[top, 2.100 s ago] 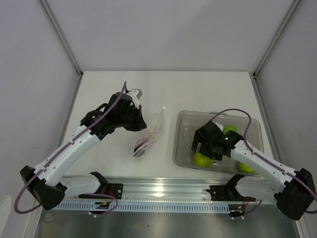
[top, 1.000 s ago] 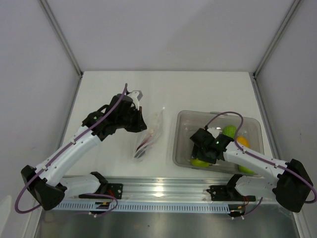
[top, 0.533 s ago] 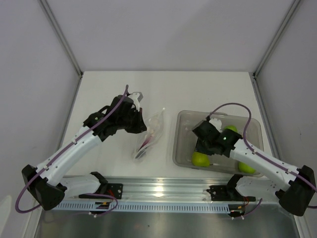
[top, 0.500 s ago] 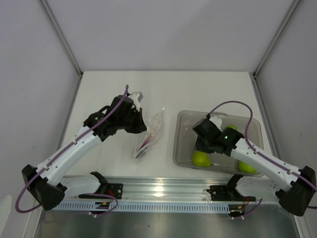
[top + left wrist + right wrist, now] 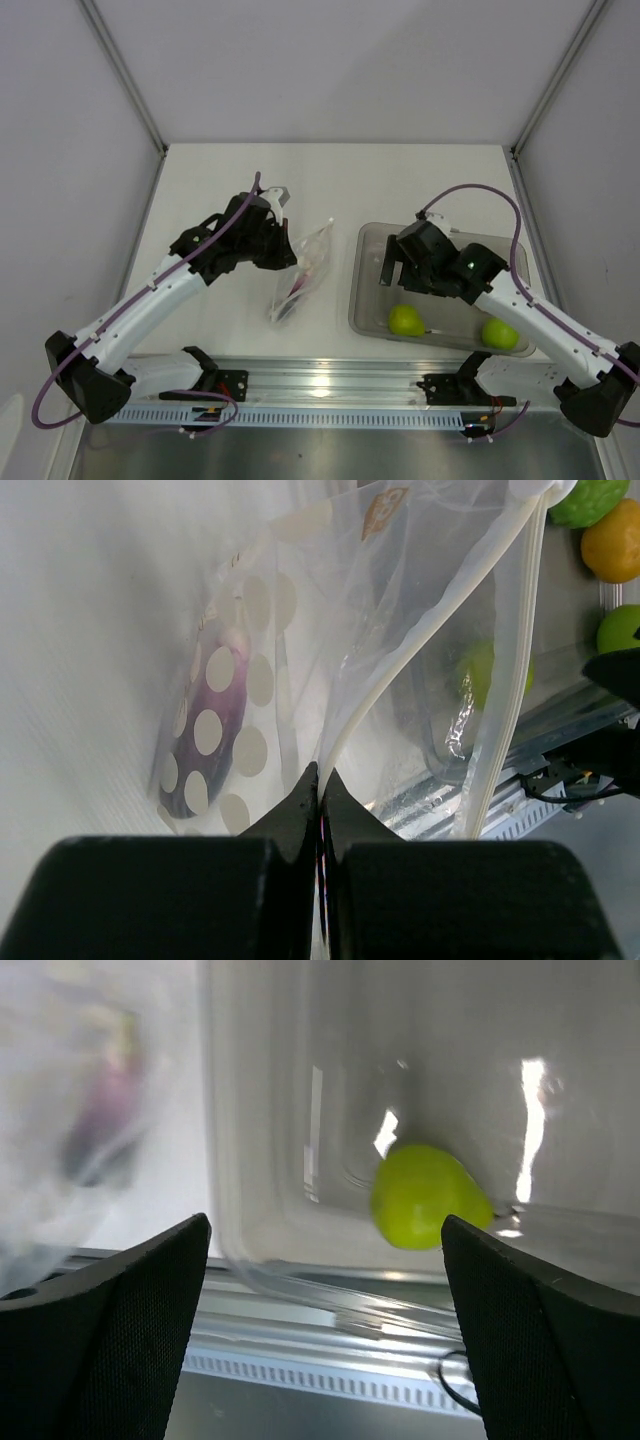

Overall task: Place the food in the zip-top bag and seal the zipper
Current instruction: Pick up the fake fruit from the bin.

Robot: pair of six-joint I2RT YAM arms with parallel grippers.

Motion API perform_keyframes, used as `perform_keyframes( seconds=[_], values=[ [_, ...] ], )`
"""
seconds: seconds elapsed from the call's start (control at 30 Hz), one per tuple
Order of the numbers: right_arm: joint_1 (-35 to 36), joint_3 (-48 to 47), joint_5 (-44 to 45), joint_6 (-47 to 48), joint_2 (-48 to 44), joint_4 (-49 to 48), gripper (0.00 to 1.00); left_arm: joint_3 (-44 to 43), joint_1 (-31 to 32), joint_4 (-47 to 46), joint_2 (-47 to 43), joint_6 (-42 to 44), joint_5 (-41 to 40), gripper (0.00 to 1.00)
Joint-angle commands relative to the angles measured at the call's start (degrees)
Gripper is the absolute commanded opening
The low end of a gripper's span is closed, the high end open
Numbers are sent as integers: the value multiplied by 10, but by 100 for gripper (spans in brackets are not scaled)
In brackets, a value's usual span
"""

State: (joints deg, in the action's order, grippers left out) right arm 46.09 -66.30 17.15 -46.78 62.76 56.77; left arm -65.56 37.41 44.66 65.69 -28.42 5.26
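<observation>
The zip-top bag (image 5: 303,270) lies left of the tub, its mouth lifted. My left gripper (image 5: 283,243) is shut on the bag's upper edge, on the pale zipper strip (image 5: 400,660); in the left wrist view its fingers (image 5: 300,798) pinch that strip. The purple eggplant (image 5: 205,735) lies inside the bag (image 5: 300,630). My right gripper (image 5: 392,270) is open and empty, above the tub's left part. The yellow-green pear (image 5: 406,320) lies in the tub, below and ahead of the right gripper (image 5: 325,1360), and shows in the right wrist view (image 5: 430,1197). The orange (image 5: 612,540) and a green fruit (image 5: 590,498) show only in the left wrist view.
The rigid clear tub (image 5: 365,300) stands right of the bag, with another green fruit (image 5: 500,333) in its near right corner. A metal rail (image 5: 320,385) runs along the near table edge. Frame posts and walls close in the back and sides.
My right gripper rose off the pear and moved toward the far side of the tub, empty. The pear stays in the tub. My left gripper barely moved, still holding the bag edge.
</observation>
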Motion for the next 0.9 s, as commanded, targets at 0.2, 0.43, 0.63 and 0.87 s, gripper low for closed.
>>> perform_keyframes(
  seconds=[0.2, 0.43, 0.63, 0.87],
  values=[
    [-16, 93, -51, 34, -14, 67, 99, 2, -2, -20, 1, 2, 19, 1],
    [1, 151, -74, -5, -3, 43, 99, 3, -3, -20, -1, 3, 20, 1],
    [6, 192, -79, -11, 29, 7, 99, 3, -3, -20, -3, 5, 21, 1],
    [1, 204, -70, -10, 103, -68, 99, 10, -2, -25, -4, 2, 27, 1]
  ],
)
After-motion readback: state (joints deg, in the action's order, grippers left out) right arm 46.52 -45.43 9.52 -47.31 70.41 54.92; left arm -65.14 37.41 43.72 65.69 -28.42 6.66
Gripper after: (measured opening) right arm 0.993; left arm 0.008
